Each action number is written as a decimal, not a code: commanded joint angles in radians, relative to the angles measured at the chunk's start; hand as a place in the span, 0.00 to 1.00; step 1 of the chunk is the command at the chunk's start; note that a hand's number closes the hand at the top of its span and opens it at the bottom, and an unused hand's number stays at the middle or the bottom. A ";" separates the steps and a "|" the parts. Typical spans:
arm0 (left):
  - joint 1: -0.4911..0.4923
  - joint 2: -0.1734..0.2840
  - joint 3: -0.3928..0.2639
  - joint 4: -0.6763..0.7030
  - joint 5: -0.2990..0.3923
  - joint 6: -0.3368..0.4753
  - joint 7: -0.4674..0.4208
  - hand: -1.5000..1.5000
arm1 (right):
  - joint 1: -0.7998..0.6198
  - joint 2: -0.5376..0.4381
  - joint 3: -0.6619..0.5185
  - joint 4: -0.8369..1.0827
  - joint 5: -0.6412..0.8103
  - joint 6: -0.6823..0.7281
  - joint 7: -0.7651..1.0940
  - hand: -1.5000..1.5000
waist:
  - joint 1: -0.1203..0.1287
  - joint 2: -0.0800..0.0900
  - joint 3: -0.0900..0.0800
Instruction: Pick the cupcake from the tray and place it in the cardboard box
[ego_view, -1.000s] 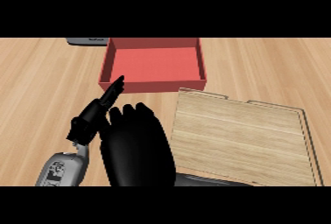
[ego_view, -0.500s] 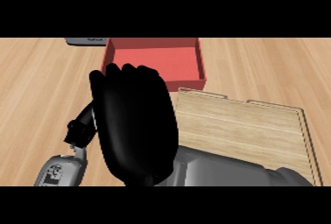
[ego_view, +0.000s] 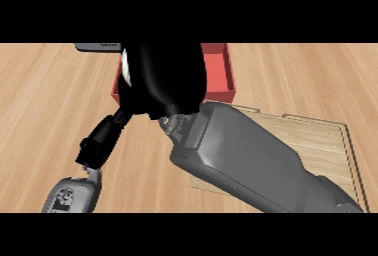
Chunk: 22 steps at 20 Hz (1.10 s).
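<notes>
Both hands raised above desk (ego_view: 44, 100). Right hand (ego_view: 166, 75) over red box (ego_view: 221, 75), hiding most of it; fingers' state impossible to tell. Cupcake just visible at right hand's left edge, tray (ego_view: 325, 145) bare where shown. Left hand (ego_view: 100, 145) beside, fingers straight. Judged placing step; next, release into box.

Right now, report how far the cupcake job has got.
Picking looks done: the wooden tray shows no cupcake on its visible part. In hand: the right hand, on its grey forearm, is over the red box, hiding most of it; a bit of the cupcake is visible at the hand's left edge. Left: a release into the box cannot be confirmed. The left hand is beside the box.
</notes>
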 joint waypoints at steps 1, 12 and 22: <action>0.004 0.026 0.028 -0.006 0.029 -0.035 -0.005 0.50 | -0.062 0.001 -0.060 0.154 -0.033 -0.082 -0.080 1.00 | 0.006 0.002 0.000; -0.012 -0.034 -0.020 0.027 -0.025 0.009 -0.004 0.50 | -0.212 0.001 -0.101 0.590 -0.006 -0.211 -0.200 1.00 | 0.016 0.005 -0.001; -0.040 -0.017 0.009 0.015 0.008 -0.023 -0.017 0.50 | -0.173 0.001 -0.129 0.907 -0.117 -0.377 -0.386 1.00 | 0.043 0.017 -0.001</action>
